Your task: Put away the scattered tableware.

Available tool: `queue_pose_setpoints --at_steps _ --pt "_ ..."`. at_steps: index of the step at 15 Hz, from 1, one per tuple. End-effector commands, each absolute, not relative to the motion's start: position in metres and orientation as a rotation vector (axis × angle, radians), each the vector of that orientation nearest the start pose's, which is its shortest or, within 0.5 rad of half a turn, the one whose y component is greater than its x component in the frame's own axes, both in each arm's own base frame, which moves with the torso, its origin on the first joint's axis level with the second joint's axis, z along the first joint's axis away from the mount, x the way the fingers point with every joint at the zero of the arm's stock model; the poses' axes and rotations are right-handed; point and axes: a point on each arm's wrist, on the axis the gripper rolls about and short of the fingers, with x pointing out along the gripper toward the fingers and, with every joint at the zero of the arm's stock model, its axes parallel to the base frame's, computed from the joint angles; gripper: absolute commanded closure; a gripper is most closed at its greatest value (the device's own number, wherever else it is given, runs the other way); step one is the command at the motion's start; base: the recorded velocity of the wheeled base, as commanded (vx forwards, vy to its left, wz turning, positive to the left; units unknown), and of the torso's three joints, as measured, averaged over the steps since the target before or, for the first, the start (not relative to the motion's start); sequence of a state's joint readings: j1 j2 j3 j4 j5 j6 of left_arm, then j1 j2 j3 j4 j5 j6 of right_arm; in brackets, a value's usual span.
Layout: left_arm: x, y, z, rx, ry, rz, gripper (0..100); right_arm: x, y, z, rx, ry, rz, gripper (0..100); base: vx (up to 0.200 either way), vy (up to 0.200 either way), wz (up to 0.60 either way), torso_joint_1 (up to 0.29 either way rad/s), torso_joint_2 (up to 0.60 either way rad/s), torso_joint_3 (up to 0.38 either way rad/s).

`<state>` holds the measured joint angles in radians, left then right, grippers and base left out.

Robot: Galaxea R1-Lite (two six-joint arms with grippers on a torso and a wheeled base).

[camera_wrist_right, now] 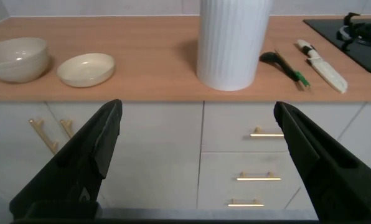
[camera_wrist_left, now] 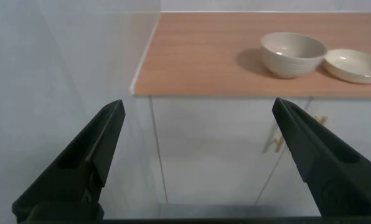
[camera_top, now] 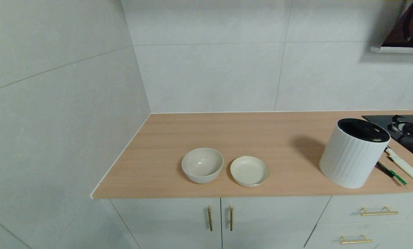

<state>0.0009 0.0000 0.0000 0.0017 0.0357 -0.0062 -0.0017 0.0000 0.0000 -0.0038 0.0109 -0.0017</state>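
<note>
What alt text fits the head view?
A cream bowl and a shallow cream dish sit side by side near the front edge of a wooden countertop. To their right stands a white ribbed holder with a black slotted top, with a pale knife and a dark utensil lying beside it.

A wooden countertop (camera_top: 227, 135) is bounded by tiled walls (camera_top: 209, 69) at left and far. White cabinet doors (camera_top: 171, 221) with brass handles (camera_top: 210, 218) are fitted beneath; a gas hob (camera_top: 412, 131) is set in at far right
</note>
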Motion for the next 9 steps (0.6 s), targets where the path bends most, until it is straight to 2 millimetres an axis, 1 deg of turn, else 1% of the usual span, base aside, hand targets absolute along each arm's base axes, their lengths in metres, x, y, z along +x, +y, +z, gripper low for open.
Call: queue_pose_setpoints --at_steps 1,9 --pt "-0.0228 0.0008 0.0753 -0.006 0.001 0.038 0 -0.0228 0.0002 0.076 -0.002 -0.005 0.011 0 0.0 0.0 0.0 0.0 0.0 0.0" --pt "-0.0228 0.0008 0.0753 -0.006 0.001 0.038 0 -0.0228 0.0002 0.076 -0.002 -0.005 0.011 0 0.0 0.0 0.0 0.0 0.0 0.0"
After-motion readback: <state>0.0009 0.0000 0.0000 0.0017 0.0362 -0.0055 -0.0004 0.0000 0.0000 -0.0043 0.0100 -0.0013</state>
